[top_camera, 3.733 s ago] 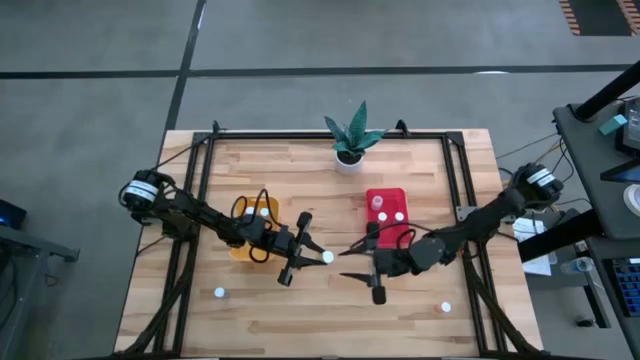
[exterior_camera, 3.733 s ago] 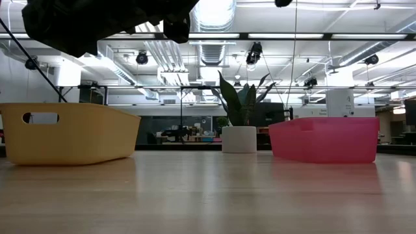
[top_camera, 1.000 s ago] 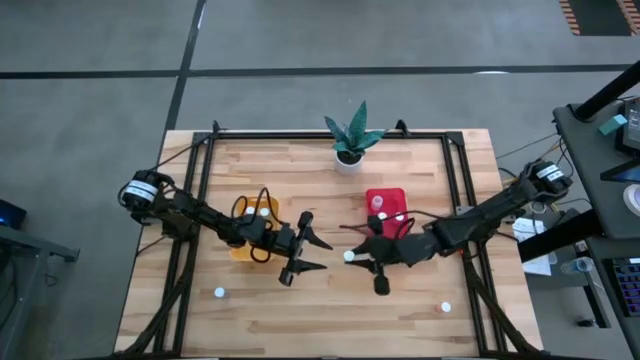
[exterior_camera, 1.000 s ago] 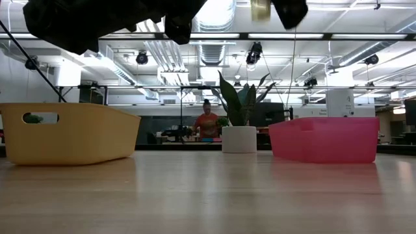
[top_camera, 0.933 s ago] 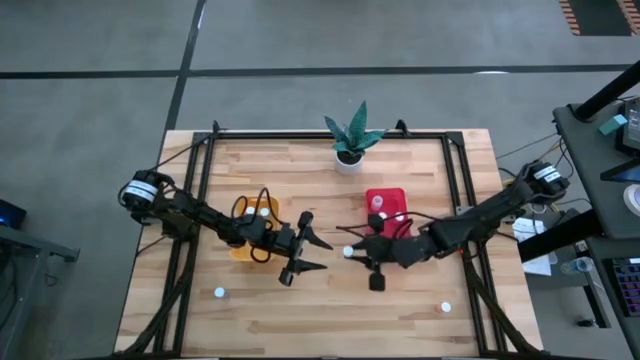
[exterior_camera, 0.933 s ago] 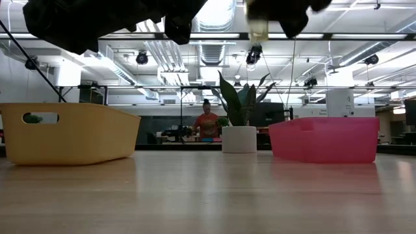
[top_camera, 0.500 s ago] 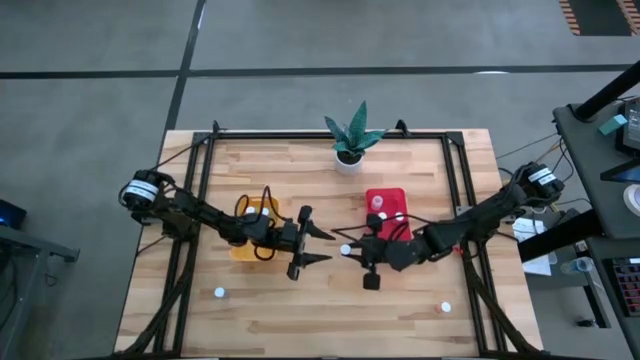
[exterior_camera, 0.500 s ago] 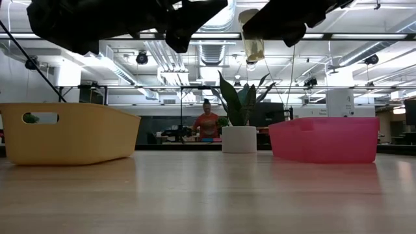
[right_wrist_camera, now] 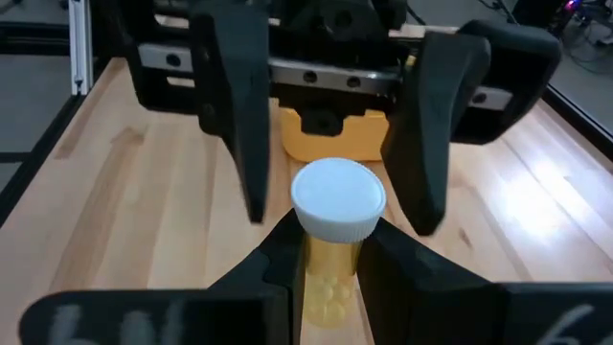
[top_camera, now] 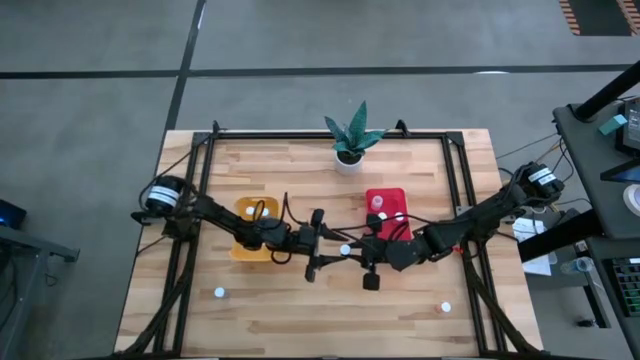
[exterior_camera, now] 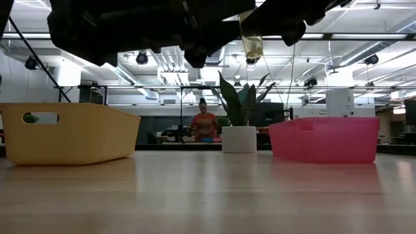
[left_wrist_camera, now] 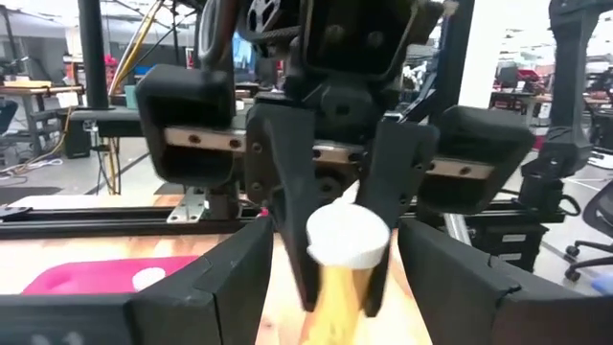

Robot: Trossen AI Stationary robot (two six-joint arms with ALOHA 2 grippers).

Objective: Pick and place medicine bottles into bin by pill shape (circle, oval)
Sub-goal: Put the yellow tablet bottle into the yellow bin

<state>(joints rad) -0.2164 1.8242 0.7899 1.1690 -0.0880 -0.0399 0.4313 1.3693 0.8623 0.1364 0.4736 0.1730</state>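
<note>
An orange-tinted medicine bottle (top_camera: pixel 345 250) with a white cap (right_wrist_camera: pixel 337 199) hangs above the table's middle, with my right gripper (top_camera: pixel 352 251) shut on it. My left gripper (top_camera: pixel 330 250) faces it from the table's left, open. Its two fingers (right_wrist_camera: pixel 239 125) stand on either side of the bottle without touching it. The left wrist view shows the cap (left_wrist_camera: pixel 347 235) between those fingers. A yellow bin (top_camera: pixel 255 225) lies partly under my left arm. A red bin (top_camera: pixel 385 190) right of centre has three bottles (top_camera: pixel 378 202) in it. My right gripper pinches the bottle's orange body (right_wrist_camera: pixel 330 264) just below the cap, one finger (right_wrist_camera: pixel 280 264) on each side. The fingers come from the table's right, slanting a little downward. The bottle is lifted clear of the table, roughly upright with its cap up.
Two loose bottles stand near the table's front edge, one at the left (top_camera: pixel 219 293) and one at the right (top_camera: pixel 446 308). A white plant pot (top_camera: pixel 349 155) sits at the far edge. A person (exterior_camera: pixel 203 123) shows in the room beyond the table.
My left gripper has opened and gone toward the table's right and a little down, until its fingers flank the held bottle. My right gripper has moved down and a little sideways, closed on the bottle, then kept still.
</note>
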